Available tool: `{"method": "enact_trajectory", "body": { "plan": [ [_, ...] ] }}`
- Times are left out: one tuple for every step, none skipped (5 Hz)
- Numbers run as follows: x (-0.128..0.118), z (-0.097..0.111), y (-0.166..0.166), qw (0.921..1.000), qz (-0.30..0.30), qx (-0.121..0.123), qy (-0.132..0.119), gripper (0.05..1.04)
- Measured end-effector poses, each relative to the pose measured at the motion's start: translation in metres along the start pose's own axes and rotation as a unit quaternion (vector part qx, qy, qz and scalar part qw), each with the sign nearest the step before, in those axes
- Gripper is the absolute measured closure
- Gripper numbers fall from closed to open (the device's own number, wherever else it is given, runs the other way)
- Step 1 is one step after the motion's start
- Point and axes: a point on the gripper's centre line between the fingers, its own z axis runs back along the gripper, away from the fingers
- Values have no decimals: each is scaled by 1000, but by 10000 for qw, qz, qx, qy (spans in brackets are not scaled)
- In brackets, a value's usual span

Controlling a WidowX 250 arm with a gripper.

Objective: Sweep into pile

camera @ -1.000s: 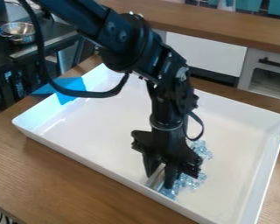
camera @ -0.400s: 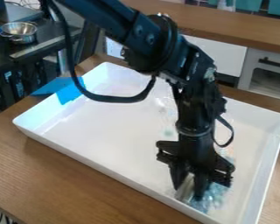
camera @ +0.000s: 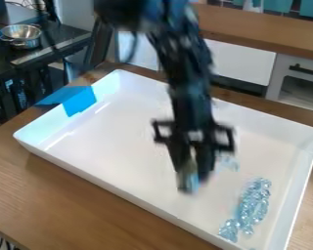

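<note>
Mid-sweep imo, claw (camera: 190, 181) pinched round a blurry sweeping tool (camera: 187, 171); next, push stray glassy bits (camera: 230, 163) into the pile (camera: 253, 204).

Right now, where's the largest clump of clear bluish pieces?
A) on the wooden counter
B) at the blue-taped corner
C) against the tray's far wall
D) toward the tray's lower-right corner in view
D: the largest clump lies inside the tray, diagonally across from the blue tape.
</note>
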Motion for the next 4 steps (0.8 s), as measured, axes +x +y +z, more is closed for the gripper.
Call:
{"method": "enact_trajectory", "body": {
  "plan": [
    [17, 39, 31, 9995, 174, -216, -124, 707],
    [29, 57, 66, 9988, -119, 248, -399, 707],
    [43, 44, 98, 9943, -592, 647, -601, 707],
    [53, 28, 116, 9870, -1127, 844, -773, 707]
  ]
}}
